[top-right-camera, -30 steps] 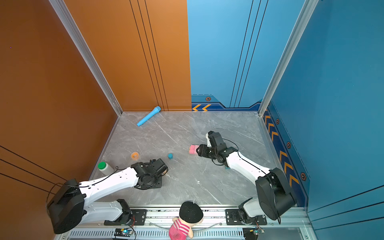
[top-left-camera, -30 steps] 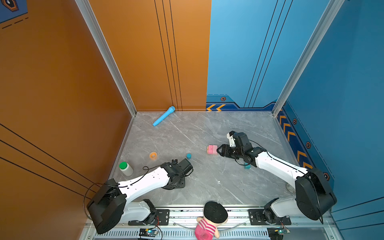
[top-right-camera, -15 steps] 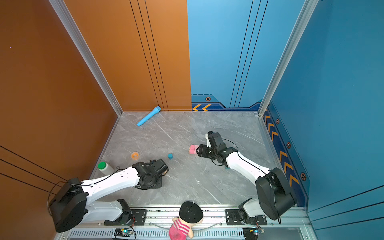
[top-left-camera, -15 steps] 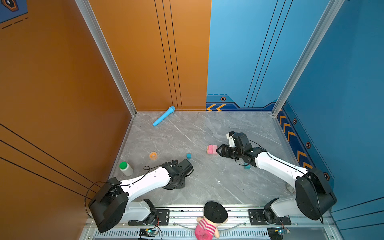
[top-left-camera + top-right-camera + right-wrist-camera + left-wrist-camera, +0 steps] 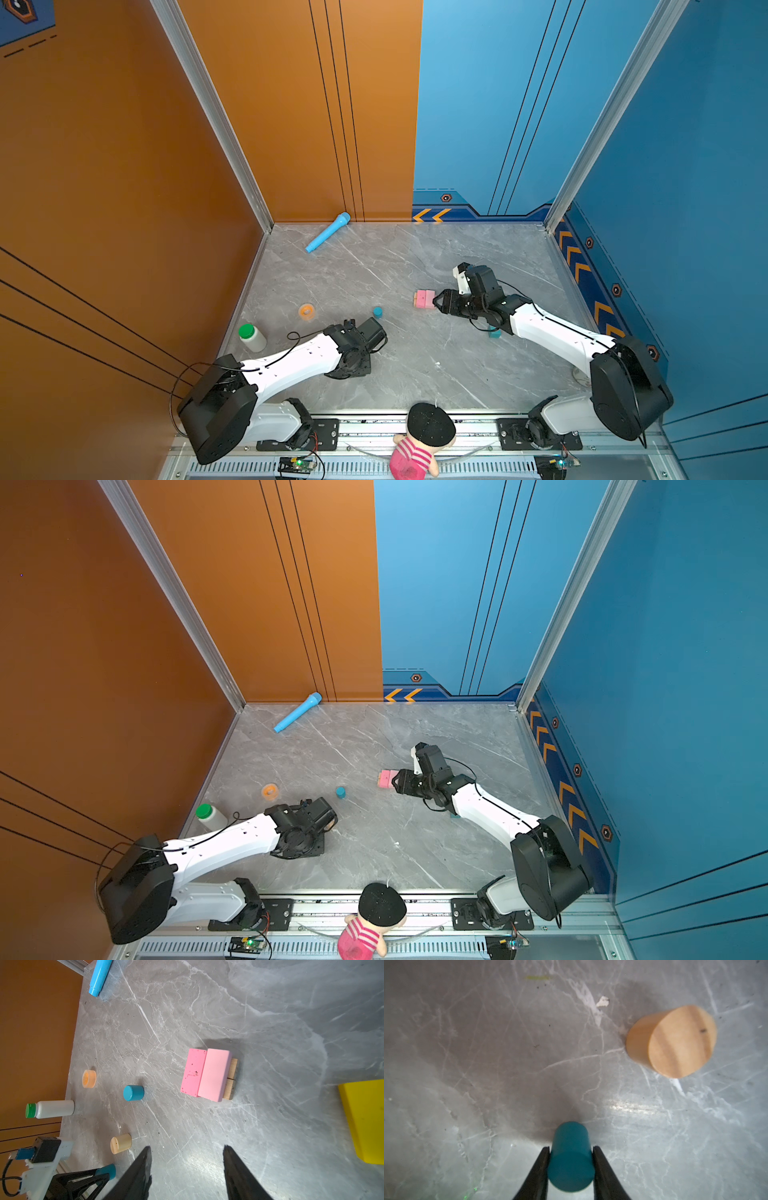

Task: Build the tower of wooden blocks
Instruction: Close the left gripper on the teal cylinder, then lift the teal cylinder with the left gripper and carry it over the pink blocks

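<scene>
**Front rail.** A doll (image 5: 419, 440) sits at the near edge, clear of both arms. No interference is expected.

**Left gripper** (image 5: 571, 1148). The jaws are seen pressed on both sides of the held blue cylinder (image 5: 571, 1165), pinching it low over the table (image 5: 415, 365). Whether it is lifted off cannot be told. The grip is judged to be for carrying it to the tower. A tan cylinder (image 5: 671, 1041) stands near, apart from the jaws, so a straight lift is judged clear.

**Mid table, left.** A loose blue cylinder (image 5: 377, 311), an orange ring (image 5: 306, 311) and a white bottle (image 5: 252, 336) are spaced well apart. Bare marble is left between them and the tower.

**Tower** (image 5: 209, 1074). It is only a low stack as yet, pink bars laid flat on tan pieces, right of centre. The broad faces are turned upward, judged a fit seat for cylinders.

**Right gripper** (image 5: 187, 1148). The jaws are spread with nothing between them, near the tower and not touching it. That side is thereby crowded, while the side facing the left arm is open. A yellow bar (image 5: 365, 1122) lies by the right arm, and a teal cube (image 5: 494, 332) is partly hidden under it.

**Back wall.** A toy microphone (image 5: 328, 232) lies well apart from the work.
</scene>
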Robot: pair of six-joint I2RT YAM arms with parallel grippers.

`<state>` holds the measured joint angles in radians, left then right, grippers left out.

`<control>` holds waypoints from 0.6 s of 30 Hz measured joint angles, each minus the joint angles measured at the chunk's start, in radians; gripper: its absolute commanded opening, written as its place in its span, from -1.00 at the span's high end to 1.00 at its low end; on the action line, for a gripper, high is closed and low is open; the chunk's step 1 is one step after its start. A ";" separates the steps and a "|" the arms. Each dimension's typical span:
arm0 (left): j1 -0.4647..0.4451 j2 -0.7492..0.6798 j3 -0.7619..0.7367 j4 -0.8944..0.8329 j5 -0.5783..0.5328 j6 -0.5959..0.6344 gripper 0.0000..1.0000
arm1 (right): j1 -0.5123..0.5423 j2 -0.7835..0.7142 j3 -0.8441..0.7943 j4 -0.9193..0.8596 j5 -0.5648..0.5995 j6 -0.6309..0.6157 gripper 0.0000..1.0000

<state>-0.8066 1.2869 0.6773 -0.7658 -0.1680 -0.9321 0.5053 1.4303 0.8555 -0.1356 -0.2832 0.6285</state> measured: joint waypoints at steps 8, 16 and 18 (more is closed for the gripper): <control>-0.001 -0.013 0.034 -0.040 -0.004 0.021 0.77 | -0.002 -0.002 0.000 -0.003 0.000 -0.001 -0.14; 0.013 -0.013 0.329 -0.170 -0.048 0.143 0.84 | -0.067 -0.060 -0.007 -0.040 0.001 -0.024 -0.14; 0.023 0.022 0.421 -0.179 -0.052 0.188 0.84 | -0.089 -0.084 -0.019 -0.044 0.000 -0.029 -0.14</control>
<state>-0.7837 1.3090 1.0985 -0.9447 -0.2199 -0.7441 0.4164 1.3460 0.8360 -0.1795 -0.2829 0.5999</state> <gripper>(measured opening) 0.323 0.571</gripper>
